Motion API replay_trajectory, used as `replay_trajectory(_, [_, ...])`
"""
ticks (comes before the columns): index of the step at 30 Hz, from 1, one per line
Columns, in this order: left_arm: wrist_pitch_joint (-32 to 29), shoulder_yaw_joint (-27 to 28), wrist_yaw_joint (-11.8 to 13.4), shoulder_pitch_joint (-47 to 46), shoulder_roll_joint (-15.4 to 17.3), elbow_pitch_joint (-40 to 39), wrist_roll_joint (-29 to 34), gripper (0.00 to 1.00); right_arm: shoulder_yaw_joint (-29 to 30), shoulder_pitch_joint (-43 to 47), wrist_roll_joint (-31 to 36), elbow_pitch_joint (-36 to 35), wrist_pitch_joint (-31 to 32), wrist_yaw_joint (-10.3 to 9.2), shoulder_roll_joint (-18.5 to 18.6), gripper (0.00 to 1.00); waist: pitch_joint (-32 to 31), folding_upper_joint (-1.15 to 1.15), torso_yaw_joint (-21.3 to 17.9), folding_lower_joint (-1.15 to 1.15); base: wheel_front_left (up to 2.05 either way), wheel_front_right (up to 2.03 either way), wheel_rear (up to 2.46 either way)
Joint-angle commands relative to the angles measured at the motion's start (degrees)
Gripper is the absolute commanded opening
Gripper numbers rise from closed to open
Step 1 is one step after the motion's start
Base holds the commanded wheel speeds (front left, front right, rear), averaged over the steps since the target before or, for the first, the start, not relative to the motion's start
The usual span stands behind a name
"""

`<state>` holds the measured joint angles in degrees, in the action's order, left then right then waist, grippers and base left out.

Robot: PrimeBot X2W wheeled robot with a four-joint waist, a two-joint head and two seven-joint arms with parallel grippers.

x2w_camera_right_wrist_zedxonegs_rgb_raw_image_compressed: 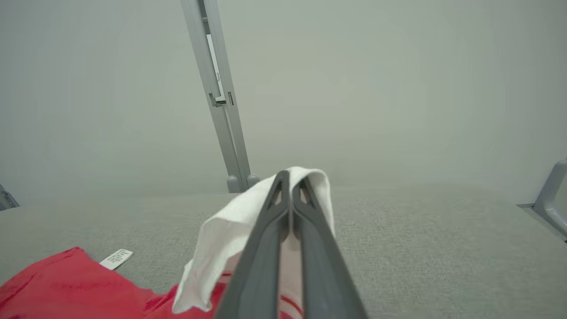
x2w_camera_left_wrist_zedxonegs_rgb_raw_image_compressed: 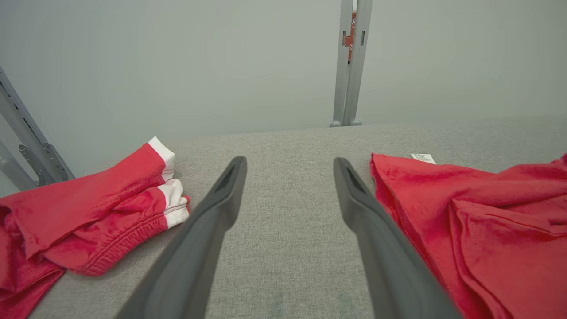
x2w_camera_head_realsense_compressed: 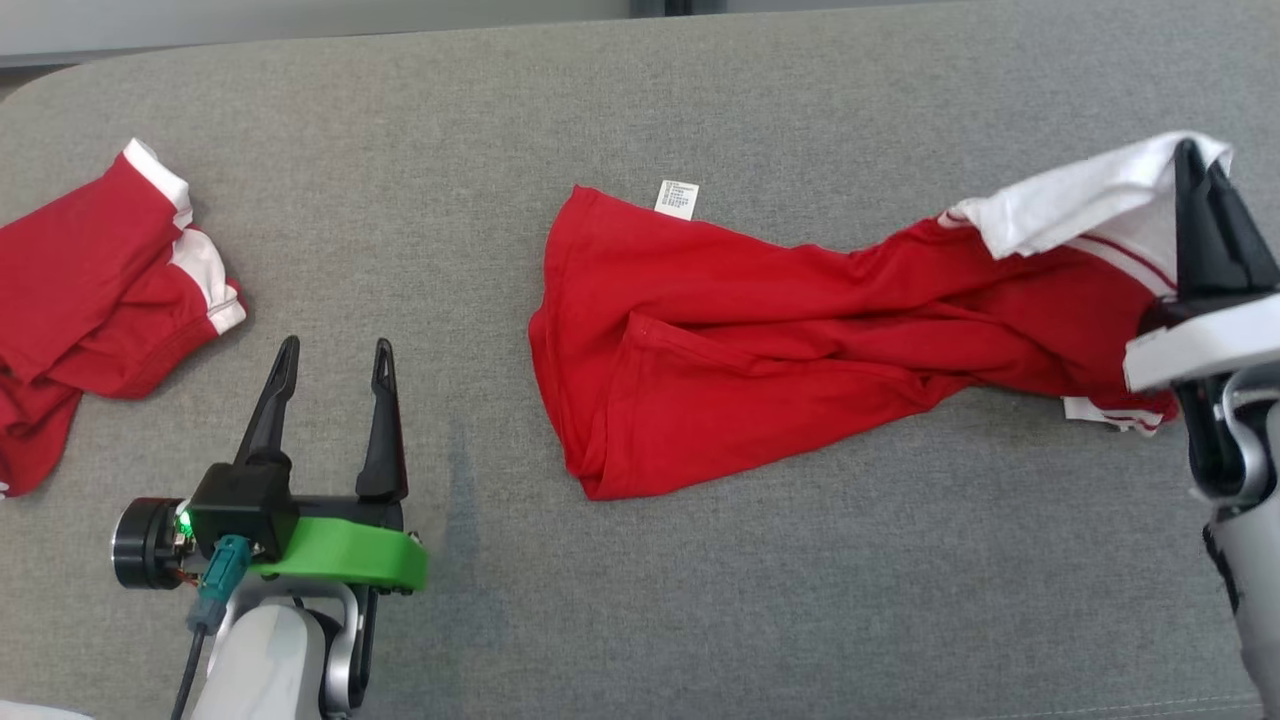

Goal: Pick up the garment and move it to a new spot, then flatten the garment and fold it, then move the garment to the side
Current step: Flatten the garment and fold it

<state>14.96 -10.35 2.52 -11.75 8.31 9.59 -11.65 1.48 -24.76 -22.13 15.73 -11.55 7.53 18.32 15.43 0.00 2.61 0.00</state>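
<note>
A red garment (x2w_camera_head_realsense_compressed: 760, 350) with a white collar lies rumpled and stretched across the middle and right of the grey surface (x2w_camera_head_realsense_compressed: 640, 110). A small white label (x2w_camera_head_realsense_compressed: 677, 198) sticks out at its far edge. My right gripper (x2w_camera_head_realsense_compressed: 1195, 165) is shut on the garment's white collar (x2w_camera_right_wrist_zedxonegs_rgb_raw_image_compressed: 248, 221), lifting that end off the surface. The same red cloth (x2w_camera_left_wrist_zedxonegs_rgb_raw_image_compressed: 487, 226) shows at the right of the left wrist view. My left gripper (x2w_camera_head_realsense_compressed: 330, 365) hovers open over bare grey fabric to the garment's left, with nothing between its fingers (x2w_camera_left_wrist_zedxonegs_rgb_raw_image_compressed: 221, 199).
A second red garment (x2w_camera_head_realsense_compressed: 90, 290) with white cuffs lies bunched at the surface's left edge, close to my left gripper. Grey metal posts (x2w_camera_left_wrist_zedxonegs_rgb_raw_image_compressed: 352, 62) stand behind the surface against a pale wall. A metal frame (x2w_camera_left_wrist_zedxonegs_rgb_raw_image_compressed: 26, 141) rises at the far left.
</note>
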Motion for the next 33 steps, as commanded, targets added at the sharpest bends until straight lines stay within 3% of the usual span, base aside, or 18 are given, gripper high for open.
replay_trajectory(1, [0.2,-0.2,-0.2,-1.2,-0.1,-0.2,-0.3,1.0,0.1,-2.2,-0.8,0.8,0.3,-0.08,0.7,0.0,1.1,0.0,0.6,0.0,0.0,0.0,0.0])
replay_trajectory(14, [0.3,-1.9,-1.6,-6.6,-2.5,-0.9,0.7,1.0,0.3,-20.5,-7.5,21.8,3.0,-0.08,6.0,0.0,9.1,0.0,6.4,0.0,0.0,0.0,0.0])
replay_trajectory(15, [0.3,-1.9,-1.7,-6.8,-2.6,-0.9,0.8,1.0,-0.3,-21.3,-7.9,23.3,2.8,-0.07,6.2,0.08,9.4,0.0,6.6,0.0,0.0,0.0,0.0])
replay_trajectory(16, [0.3,-1.8,-1.8,-6.9,-2.8,-0.8,0.9,1.0,-0.5,-21.9,-8.4,24.2,2.3,-0.07,6.4,0.46,9.6,0.0,6.7,0.0,0.0,0.0,0.0])
replay_trajectory(17, [0.3,-1.8,-1.9,-7.0,-2.9,-0.8,1.0,1.0,-0.8,-22.5,-9.1,25.3,1.7,-0.08,6.5,1.0,9.7,0.0,6.8,0.0,0.0,0.0,0.0])
replay_trajectory(26, [0.3,-0.9,-2.2,-7.0,-3.6,-0.2,1.8,1.0,-5.3,-20.7,-6.8,23.9,-3.6,-0.08,9.1,1.0,9.1,0.0,5.4,0.0,0.0,0.0,0.0])
replay_trajectory(33, [0.3,0.8,-2.1,-5.4,-3.0,0.2,2.5,1.0,-1.5,-9.8,-1.0,8.8,-3.6,-0.08,5.7,1.0,6.9,0.0,2.8,0.0,0.0,0.0,0.0])
